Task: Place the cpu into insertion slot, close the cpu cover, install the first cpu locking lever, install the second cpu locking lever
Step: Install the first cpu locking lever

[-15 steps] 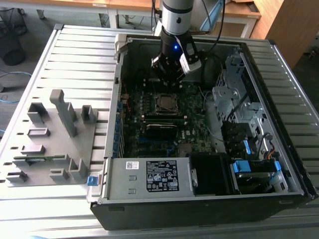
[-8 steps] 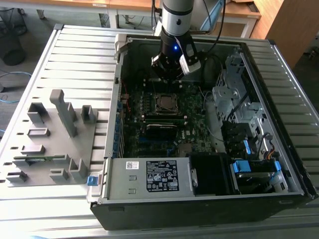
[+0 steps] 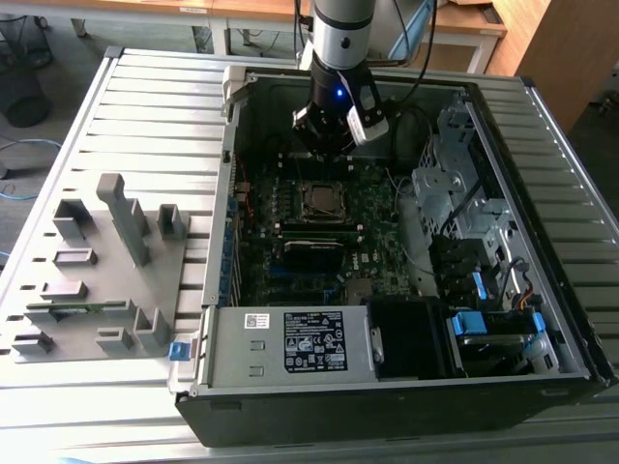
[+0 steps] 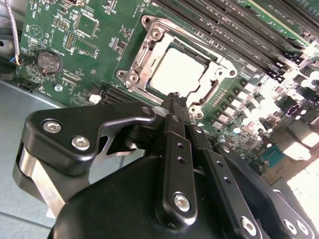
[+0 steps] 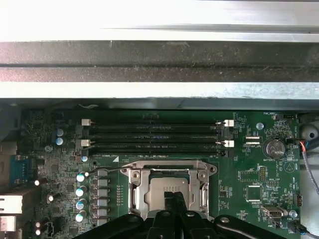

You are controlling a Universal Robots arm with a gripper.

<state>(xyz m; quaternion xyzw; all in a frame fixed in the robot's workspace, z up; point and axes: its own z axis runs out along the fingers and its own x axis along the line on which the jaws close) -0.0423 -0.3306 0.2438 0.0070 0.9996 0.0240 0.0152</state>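
Slatted grey table [image 3: 145, 106] | open computer case [image 3: 387, 411] | fingers [image 4: 174, 102] pressed together near cpu [image 4: 177, 72]

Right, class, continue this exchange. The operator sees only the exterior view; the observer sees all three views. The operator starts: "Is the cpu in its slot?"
Observer: Yes. In both wrist views the cpu shows its silver top, seated inside the insertion slot.
Operator: How does the cover lie?
Observer: The cpu cover looks folded down flat, and its window frames the cpu's top.
Operator: Is the hand carrying anything?
Observer: No. In the second wrist view the hand is shut with nothing in it, and its tip is by the cover's near edge. I can't tell whether it touches.
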